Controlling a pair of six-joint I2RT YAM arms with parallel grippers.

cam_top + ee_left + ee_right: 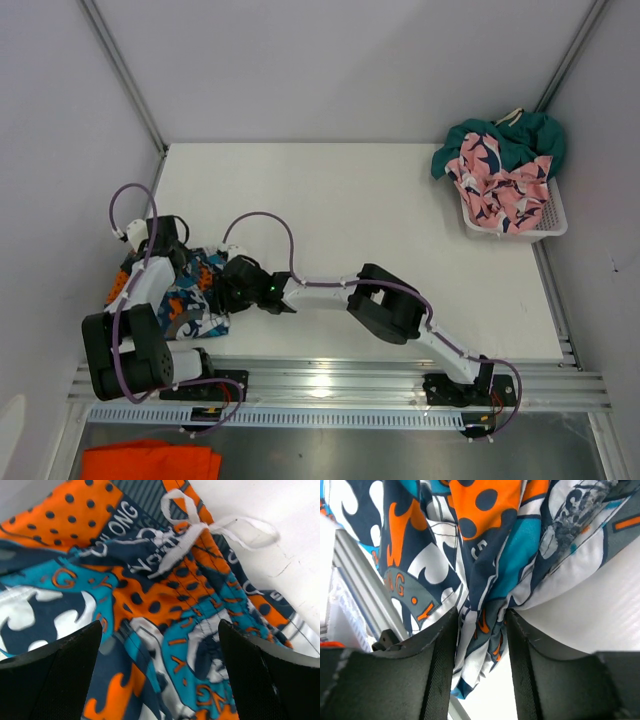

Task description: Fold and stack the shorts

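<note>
Print shorts [200, 305] lie bunched at 8 o'clock on the surface [400, 220]. Left fingers [60, 670] gape wide above them; right fingers [440, 665] stand partly apart around a fold. Withdraw both without snagging cloth, then flatten creases before refolding.

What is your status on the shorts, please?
Left gripper open over printed shorts. Right gripper around a fold of them, grip unclear. Pink shorts and teal shorts in basket, far right corner. Nothing in the way seen.

graphic shorts [197, 292] bunched near-left | pink shorts [500, 190], teal shorts [512, 135] in basket [556, 216]
</note>
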